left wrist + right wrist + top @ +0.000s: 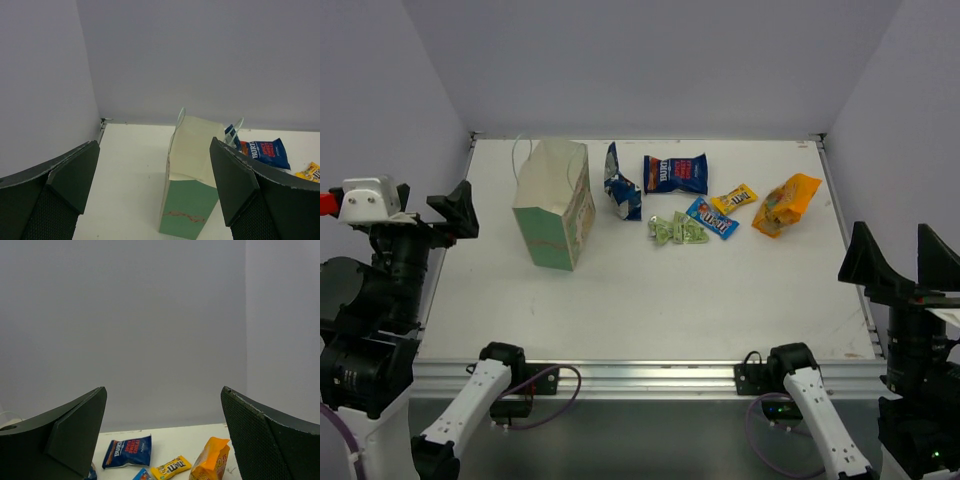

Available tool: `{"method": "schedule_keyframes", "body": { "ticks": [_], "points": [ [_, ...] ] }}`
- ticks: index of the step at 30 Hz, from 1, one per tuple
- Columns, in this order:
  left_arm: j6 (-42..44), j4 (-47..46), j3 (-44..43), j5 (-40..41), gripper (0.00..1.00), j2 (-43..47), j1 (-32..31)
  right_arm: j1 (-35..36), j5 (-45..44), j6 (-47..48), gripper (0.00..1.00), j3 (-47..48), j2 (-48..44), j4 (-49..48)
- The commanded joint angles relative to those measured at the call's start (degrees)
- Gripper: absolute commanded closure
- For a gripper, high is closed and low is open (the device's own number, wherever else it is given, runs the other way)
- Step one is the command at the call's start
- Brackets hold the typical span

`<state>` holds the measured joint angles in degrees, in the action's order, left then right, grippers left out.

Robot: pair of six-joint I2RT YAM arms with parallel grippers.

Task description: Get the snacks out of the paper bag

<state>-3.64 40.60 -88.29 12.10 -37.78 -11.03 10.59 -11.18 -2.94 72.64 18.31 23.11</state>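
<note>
The white table [650,300] carries everything, so take the paper bag [555,205] as your landmark. It stands upright with its mouth up and string handles raised, so whatever it holds can only be reached from above. The left wrist view shows you its cream inner wall but not its bottom, so you cannot tell whether anything is inside.

Your left pincer [154,142] hovers to the left of the paper bag, jaws wide apart and empty. It is aimed so the bag sits framed between its fingers, but it points about level, not down into the bag's mouth. Your right pincer [895,255] hangs well to the right of the paper bag, past the table's edge, likewise spread and empty.

The snacks lie spread out to the right of the paper bag, which suggests the emptying is mostly or wholly done.
- The orange pouch [786,204] lies farthest from it.
- The flat chip bag [675,173] lies nearer.
- The crumpled chip bag [622,183] stands just beside the paper bag.
- The blue candy pack [712,217] and the yellow candy pack [733,199] lie close together, between the chip bags and the pouch.
- The green sachets [677,230] are bunched in front of the flat chip bag.
</note>
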Motion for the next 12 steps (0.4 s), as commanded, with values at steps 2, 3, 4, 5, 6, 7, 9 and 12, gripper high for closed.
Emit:
{"method": "schedule_keyframes", "body": {
  "ticks": [2, 3, 4, 5, 6, 7, 9, 12],
  "points": [
    [0.8, -0.2, 1.9, 1.2, 0.00, 0.3, -0.5, 0.1, -1.0, 0.8, 0.01, -0.4, 0.2, -2.1],
    [0.7, -0.3, 2.4, 1.1, 0.00, 0.3, -0.5, 0.2, -0.7, 0.7, 0.01, -0.5, 0.3, -2.1],
    [0.7, -0.3, 2.6, 0.9, 0.00, 0.4, -0.6, 0.1, -0.5, 0.6, 0.01, -0.6, 0.3, -2.2],
    [0.7, -0.4, 2.8, 0.6, 0.00, 0.3, -0.6, 0.2, -0.4, 0.5, 0.01, -0.7, 0.2, -2.1],
    [0.7, -0.5, 3.1, 0.3, 0.00, 0.3, -0.7, 0.2, -0.4, 0.4, 0.01, -0.7, 0.3, -2.2],
    [0.7, -0.7, 3.3, 0.2, 0.00, 0.3, -0.7, 0.1, -0.4, 0.4, 0.01, -0.7, 0.3, -2.2],
    [0.7, -0.9, 3.8, 0.2, 0.00, 0.3, -0.7, 0.2, -0.2, 0.3, 0.01, -0.7, 0.4, -2.2],
    [0.7, -1.3, 4.8, -0.1, 0.00, 0.4, -0.7, 0.2, -0.5, -0.7, 0.01, -1.2, 0.5, -2.5]
  ]
}}
